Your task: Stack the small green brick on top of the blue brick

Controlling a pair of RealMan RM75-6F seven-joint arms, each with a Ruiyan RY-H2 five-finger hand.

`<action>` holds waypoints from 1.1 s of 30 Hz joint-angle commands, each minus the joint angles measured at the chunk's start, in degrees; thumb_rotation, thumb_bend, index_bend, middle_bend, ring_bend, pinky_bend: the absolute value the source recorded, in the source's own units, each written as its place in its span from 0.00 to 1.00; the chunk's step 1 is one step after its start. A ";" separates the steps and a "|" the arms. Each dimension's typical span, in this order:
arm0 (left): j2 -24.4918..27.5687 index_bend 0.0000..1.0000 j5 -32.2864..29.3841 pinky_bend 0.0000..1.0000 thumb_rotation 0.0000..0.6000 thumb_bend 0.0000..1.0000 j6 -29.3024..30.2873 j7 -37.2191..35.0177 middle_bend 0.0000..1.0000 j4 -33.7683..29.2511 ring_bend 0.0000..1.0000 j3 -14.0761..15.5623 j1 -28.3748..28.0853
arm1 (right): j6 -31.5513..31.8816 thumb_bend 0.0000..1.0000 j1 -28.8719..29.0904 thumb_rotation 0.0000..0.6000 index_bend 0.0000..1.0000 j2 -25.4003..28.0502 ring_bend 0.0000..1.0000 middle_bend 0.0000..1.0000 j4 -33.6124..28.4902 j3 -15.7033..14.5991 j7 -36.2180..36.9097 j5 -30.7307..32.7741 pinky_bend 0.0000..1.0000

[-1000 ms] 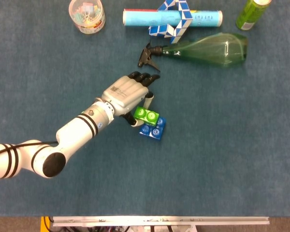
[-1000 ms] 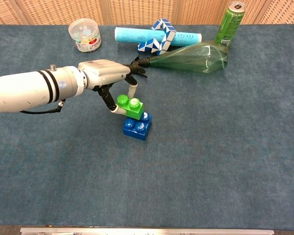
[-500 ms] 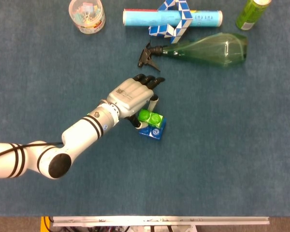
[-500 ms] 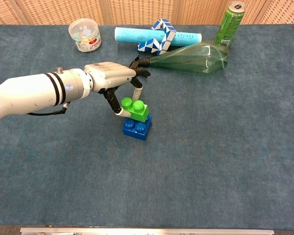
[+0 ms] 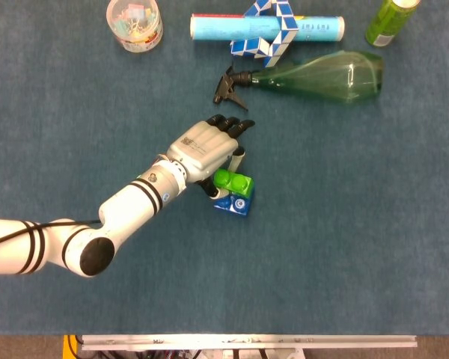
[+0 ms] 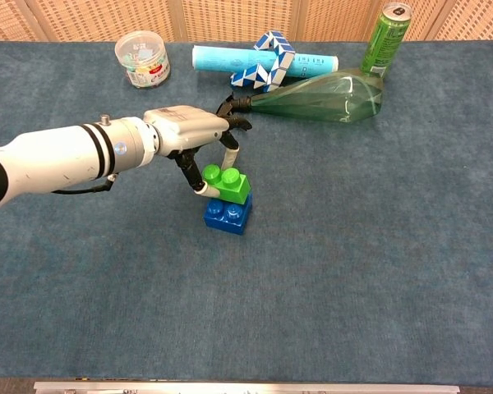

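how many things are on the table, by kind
bricks: 2 (green brick, blue brick)
bottles: 1 (spray bottle)
cans: 1 (can)
tubes: 1 (tube)
tubs: 1 (tub)
snake puzzles: 1 (puzzle)
total: 7

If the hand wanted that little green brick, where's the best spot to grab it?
Probably its two flat side walls, below the studs, pinched from above. The left hand already holds the small green brick like that, finger and thumb on opposite sides, as it sits on the blue brick. The studded top gives poorer purchase.
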 commanded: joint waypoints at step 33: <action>-1.94 0.55 -0.64 0.07 1.00 0.26 4.06 4.59 0.00 -1.09 0.00 1.70 -1.08 | 0.01 0.12 -0.19 1.00 0.08 0.26 0.06 0.10 0.28 0.23 1.28 0.24 0.25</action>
